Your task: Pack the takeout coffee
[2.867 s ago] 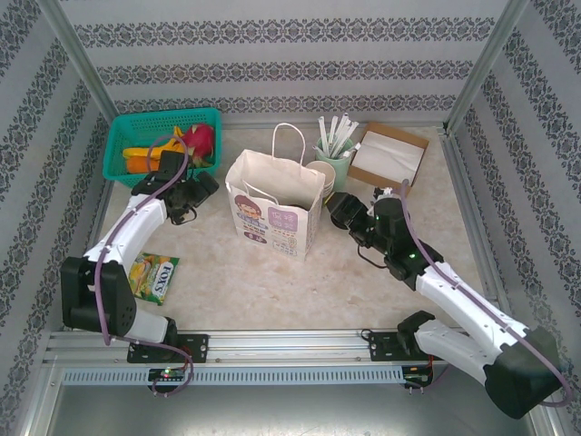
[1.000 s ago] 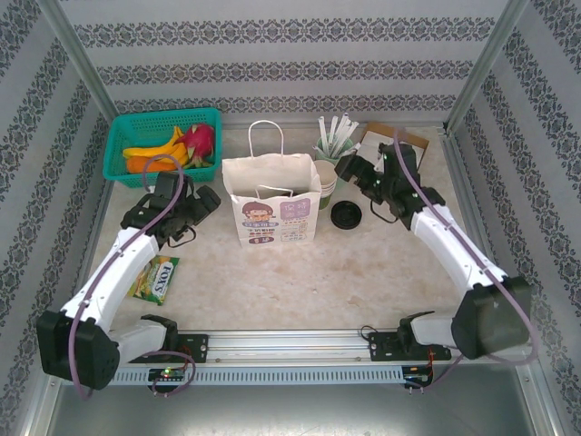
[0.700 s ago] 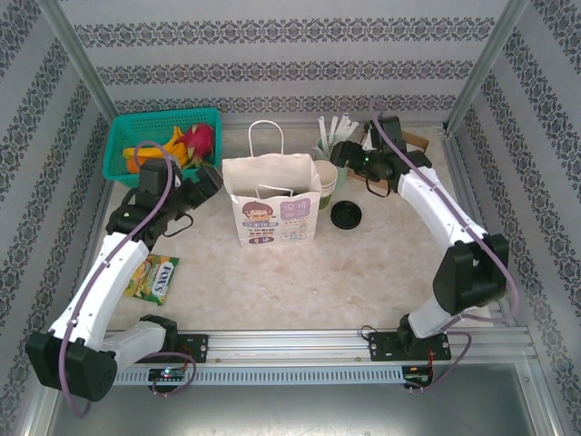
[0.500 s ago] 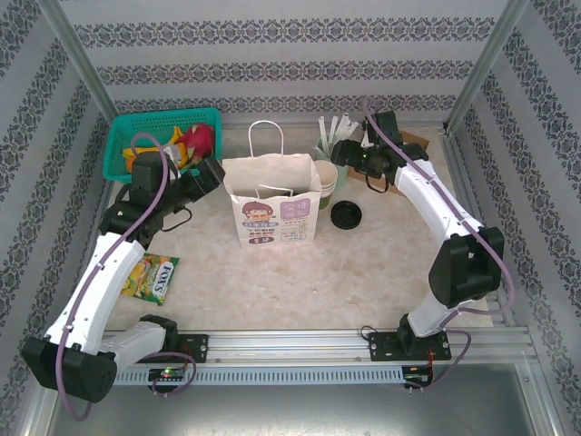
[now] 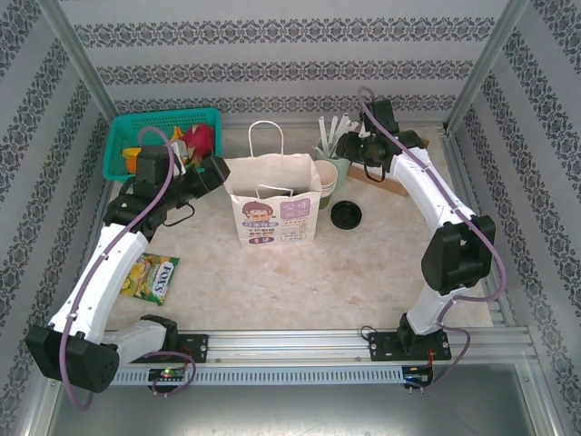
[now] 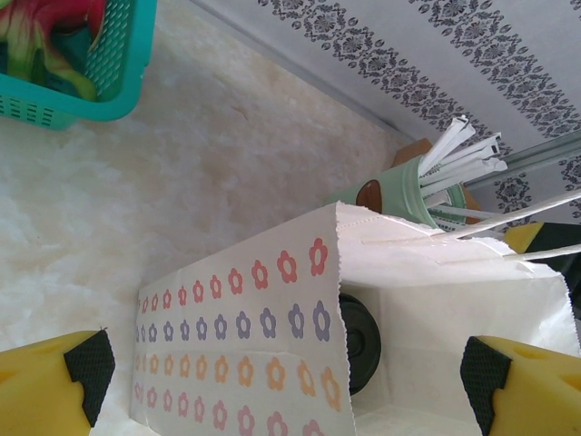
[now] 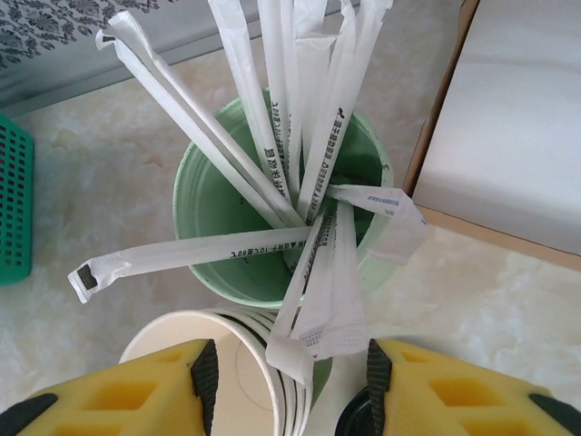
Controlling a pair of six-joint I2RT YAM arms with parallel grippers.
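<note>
The takeout coffee (image 6: pixel 360 343) already sits inside the paper bag (image 6: pixel 263 354) (black lid (image 6: pixel 363 327) showing), so packing looks mostly done. The left end effector (image 6: pixel 283 368) hangs wide open beside the bag. The right end effector (image 7: pixel 290 381) straddles wrapped straws (image 7: pixel 313 227), jaws apart, nothing pinched; a straw seems next.

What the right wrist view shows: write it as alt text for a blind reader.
The right hand, yellow fingers apart, straddles white paper-wrapped straws fanned in a round pale green cup. A stack of cream paper cups stands beside it; a brown cardboard box lies at right.
</note>
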